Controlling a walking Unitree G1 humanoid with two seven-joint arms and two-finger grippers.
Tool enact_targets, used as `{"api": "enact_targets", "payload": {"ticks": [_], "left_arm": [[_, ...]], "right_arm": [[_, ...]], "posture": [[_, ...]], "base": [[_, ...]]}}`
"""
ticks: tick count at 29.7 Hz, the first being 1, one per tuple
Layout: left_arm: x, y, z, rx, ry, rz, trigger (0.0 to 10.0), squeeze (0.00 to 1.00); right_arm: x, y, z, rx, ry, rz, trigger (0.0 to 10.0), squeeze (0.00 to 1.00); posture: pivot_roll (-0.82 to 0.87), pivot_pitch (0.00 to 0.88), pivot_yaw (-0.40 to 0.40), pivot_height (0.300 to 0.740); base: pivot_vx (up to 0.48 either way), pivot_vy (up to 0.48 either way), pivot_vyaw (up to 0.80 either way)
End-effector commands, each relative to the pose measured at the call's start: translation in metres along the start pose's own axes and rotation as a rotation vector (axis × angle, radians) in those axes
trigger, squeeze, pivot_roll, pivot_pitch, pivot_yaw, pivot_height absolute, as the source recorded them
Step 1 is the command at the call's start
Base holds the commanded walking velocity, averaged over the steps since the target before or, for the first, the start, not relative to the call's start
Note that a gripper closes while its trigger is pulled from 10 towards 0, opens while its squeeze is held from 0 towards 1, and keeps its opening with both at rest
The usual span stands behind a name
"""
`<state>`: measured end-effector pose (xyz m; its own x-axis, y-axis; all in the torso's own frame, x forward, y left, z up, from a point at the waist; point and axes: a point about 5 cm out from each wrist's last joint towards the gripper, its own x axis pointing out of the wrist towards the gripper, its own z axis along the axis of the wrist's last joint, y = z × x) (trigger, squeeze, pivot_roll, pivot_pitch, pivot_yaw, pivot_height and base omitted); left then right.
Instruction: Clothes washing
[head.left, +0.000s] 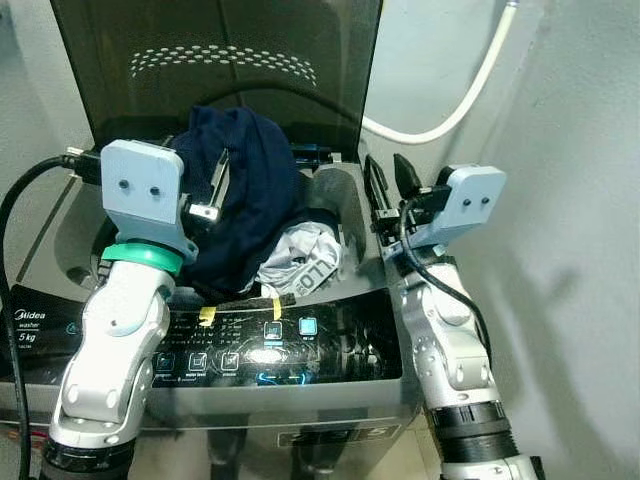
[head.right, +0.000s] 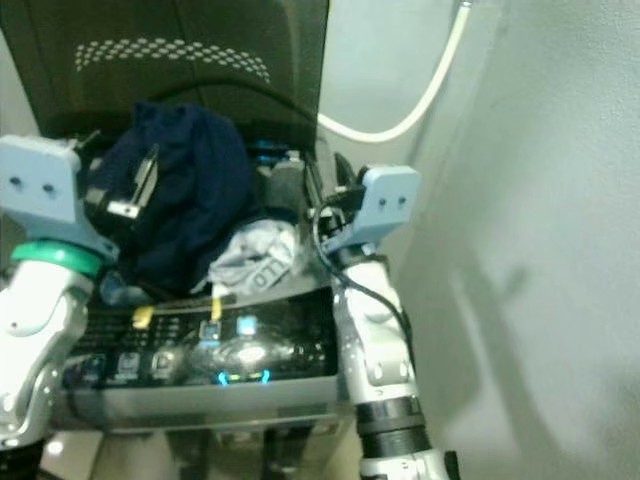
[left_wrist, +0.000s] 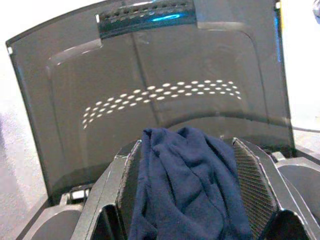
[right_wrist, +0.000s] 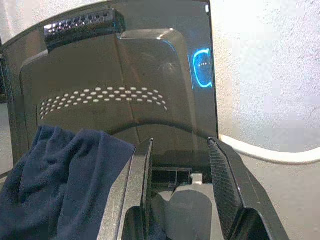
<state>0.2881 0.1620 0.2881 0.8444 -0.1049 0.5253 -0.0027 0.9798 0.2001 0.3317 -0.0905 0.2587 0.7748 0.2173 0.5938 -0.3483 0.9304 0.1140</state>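
navy garment (head.left: 250, 190) bulges up out of the washer (head.left: 60, 250), a top-loader whose dark lid (head.left: 215, 60) stands raised behind the opening. the left tool (head.left: 215, 185) is clamped on this cloth: in the left wrist view its two black fingers (left_wrist: 252, 182) stand on either side of a thick fold of navy garment (left_wrist: 187, 185), with the fabric pressed between them. the bunch sits above the tub mouth, towards the robot's left half of the opening, and its lower part hangs down inside the rim.

just beside it, at the front of the opening and a little to the right, lies a crumpled grey cloth (head.left: 300, 258) with dark lettering, touching the navy one and resting against the front rim. a strip of yellow tape (head.left: 276, 305) sticks to the front edge near it.

the right tool (head.left: 388, 180) is held over the right rim of the washer, its fingers (right_wrist: 222, 185) apart with nothing between them; past them the right wrist view looks at the lid and the navy garment off to one side.

the control panel (head.left: 270, 345) along the front is lit, with pale blue icons glowing. a white hose (head.left: 470, 90) curves across the wall (head.left: 570, 200) behind and to the right.
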Motion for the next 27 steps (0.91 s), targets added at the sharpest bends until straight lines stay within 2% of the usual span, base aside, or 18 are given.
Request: {"api": "enact_targets", "payload": {"ticks": [1, 7, 27], "left_arm": [[0.0008, 0.0016, -0.0002, -0.002, -0.006, 0.017, 10.0, 0.00], [0.0007, 0.0030, -0.0009, 0.001, -0.004, 0.026, 10.0, 0.00], [0.0034, -0.0018, -0.0021, 0.008, -0.014, 0.014, 10.0, 0.00]], "right_arm": [[0.0016, 0.0013, 0.0007, 0.001, -0.009, 0.007, 10.0, 0.00], [0.0016, 0.0035, -0.0007, 0.003, -0.007, 0.009, 10.0, 0.00], [0.0022, 0.0026, -0.0030, -0.036, 0.003, 0.016, 10.0, 0.00]], "posture": [[0.13, 0.000, -0.027, 0.740], [0.13, 0.000, -0.027, 0.740], [0.12, 0.000, -0.019, 0.740]], "base": [[0.000, 0.000, 0.00], [-0.096, 0.000, 0.00], [-0.379, 0.000, 0.00]]}}
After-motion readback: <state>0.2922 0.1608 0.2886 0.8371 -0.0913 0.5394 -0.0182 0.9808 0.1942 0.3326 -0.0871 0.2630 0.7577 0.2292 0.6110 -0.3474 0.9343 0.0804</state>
